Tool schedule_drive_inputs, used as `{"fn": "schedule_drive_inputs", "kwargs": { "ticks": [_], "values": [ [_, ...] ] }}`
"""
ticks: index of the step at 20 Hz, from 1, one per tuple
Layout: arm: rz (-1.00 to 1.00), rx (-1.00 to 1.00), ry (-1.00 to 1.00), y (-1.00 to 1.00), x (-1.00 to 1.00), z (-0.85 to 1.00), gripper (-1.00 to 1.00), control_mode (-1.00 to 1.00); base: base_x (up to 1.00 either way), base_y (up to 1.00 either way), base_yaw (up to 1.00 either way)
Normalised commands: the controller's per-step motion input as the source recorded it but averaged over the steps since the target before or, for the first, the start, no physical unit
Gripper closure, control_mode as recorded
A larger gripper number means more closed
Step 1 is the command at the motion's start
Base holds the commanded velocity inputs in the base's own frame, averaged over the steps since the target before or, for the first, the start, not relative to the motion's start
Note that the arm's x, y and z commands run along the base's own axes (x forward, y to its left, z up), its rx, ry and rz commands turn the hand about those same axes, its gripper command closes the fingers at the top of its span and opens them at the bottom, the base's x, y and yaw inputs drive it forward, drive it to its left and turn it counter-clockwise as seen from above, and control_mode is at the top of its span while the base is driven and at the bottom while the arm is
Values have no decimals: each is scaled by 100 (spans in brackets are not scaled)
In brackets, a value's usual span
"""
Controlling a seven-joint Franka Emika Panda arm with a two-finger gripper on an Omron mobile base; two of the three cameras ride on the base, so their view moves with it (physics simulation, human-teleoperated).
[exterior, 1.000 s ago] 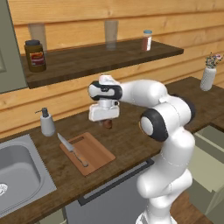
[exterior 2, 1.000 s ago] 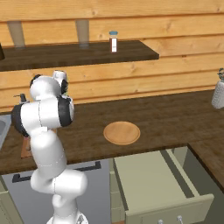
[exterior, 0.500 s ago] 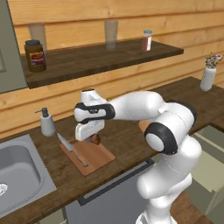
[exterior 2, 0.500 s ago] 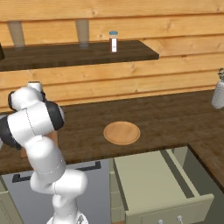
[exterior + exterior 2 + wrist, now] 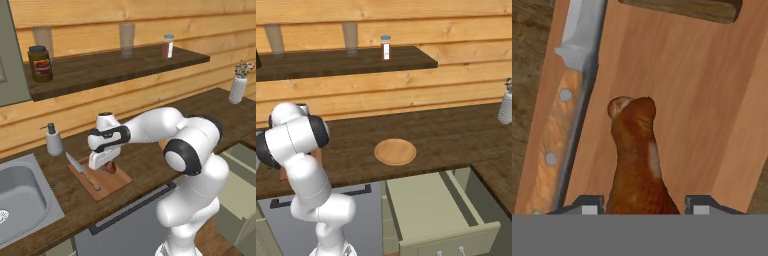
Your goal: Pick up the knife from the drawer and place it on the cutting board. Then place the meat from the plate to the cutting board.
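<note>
The gripper is clamped on the meat, holding it low over the board. The knife lies along the board's edge, parallel to the meat's long axis. The plate sits bare, well apart.

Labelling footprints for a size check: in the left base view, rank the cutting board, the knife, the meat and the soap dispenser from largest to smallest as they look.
1. Cutting board
2. Knife
3. Soap dispenser, close to the knife in length, so unsure
4. Meat, partly hidden by the gripper
</note>
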Motion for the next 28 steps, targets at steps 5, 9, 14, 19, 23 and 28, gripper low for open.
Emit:
{"fn": "schedule_drive_inputs", "kwargs": {
  "ticks": [5, 9, 14, 19, 23, 28],
  "values": [
    [0, 1, 0, 7, 11, -29, 100, -100, 0, 0, 0],
    [0, 0, 0, 14, 3, -31, -100, -100, 0, 0, 0],
    [-5, 1, -1, 2, -2, -12, -100, -100, 0, 0, 0],
    [-2, 16, 0, -25, -16, 29, -100, -100, 0, 0, 0],
    [0, 13, 0, -27, -43, 53, -100, -100, 0, 0, 0],
    [0, 8, 0, -31, -91, 71, -100, -100, 0, 0, 0]
  ]
}}
